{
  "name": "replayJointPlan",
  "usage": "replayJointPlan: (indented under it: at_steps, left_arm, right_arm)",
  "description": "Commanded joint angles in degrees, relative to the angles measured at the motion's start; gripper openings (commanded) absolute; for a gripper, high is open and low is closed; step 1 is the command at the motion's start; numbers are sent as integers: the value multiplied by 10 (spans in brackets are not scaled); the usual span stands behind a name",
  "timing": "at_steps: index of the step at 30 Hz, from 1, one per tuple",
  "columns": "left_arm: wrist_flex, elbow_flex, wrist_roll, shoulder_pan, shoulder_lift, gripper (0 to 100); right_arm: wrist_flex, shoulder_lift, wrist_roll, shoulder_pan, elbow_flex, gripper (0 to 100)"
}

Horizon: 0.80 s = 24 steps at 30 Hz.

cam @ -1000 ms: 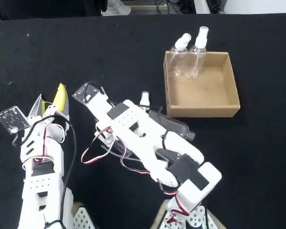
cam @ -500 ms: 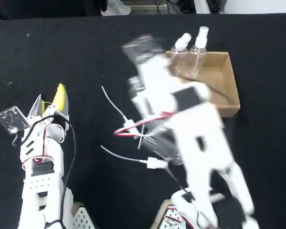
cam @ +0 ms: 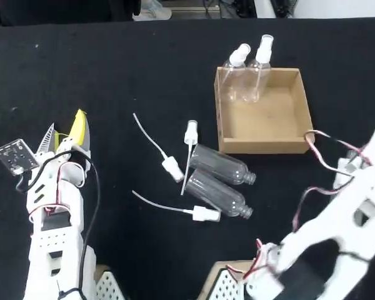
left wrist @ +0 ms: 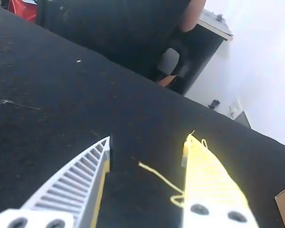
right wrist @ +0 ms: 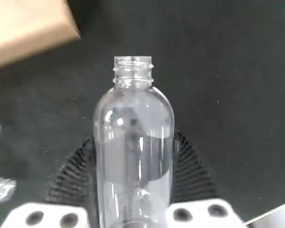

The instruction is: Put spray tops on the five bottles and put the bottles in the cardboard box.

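The right gripper (right wrist: 134, 142) is clenching an uncapped bottle (right wrist: 133, 114); the left gripper (left wrist: 148, 139) is hanging released. The slick plastic is probably risking a slip.

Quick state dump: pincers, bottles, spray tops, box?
Left pincer: open, empty.
Right pincer: shut on held bottle, uncapped.
Two boxed bottles: capped, upright.
Two loose bottles: uncapped, lying flat.
Three spray tops: unattached, lying loose.
Cardboard box: open-topped.

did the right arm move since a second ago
Yes. Holding a bottle, the right arm swung from left of the cardboard box to its right.
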Motion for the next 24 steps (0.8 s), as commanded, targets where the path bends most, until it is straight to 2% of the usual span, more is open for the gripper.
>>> replayJointPlan:
  at_steps: [1,5,9,15,17,21,24]
  left_arm:
    - [-10,-32,-33,36,-13,241]
    - [-11,-26,-80,58,-13,241]
    - [-11,-23,-87,69,-13,241]
    - [-10,-23,-87,73,-13,241]
    - [-10,-23,-87,73,-13,241]
    - [-10,-23,-87,73,-13,241]
    - [-10,-23,-87,72,-13,241]
  right_arm:
    - [-60,70,30,33,-2,15]
    - [-116,121,40,31,-3,16]
    - [-160,157,38,19,0,16]
    - [-165,233,43,10,-19,24]
    - [-144,254,69,8,-30,90]
    - [-75,276,102,6,-63,284]
    - [-34,278,101,6,-102,312]
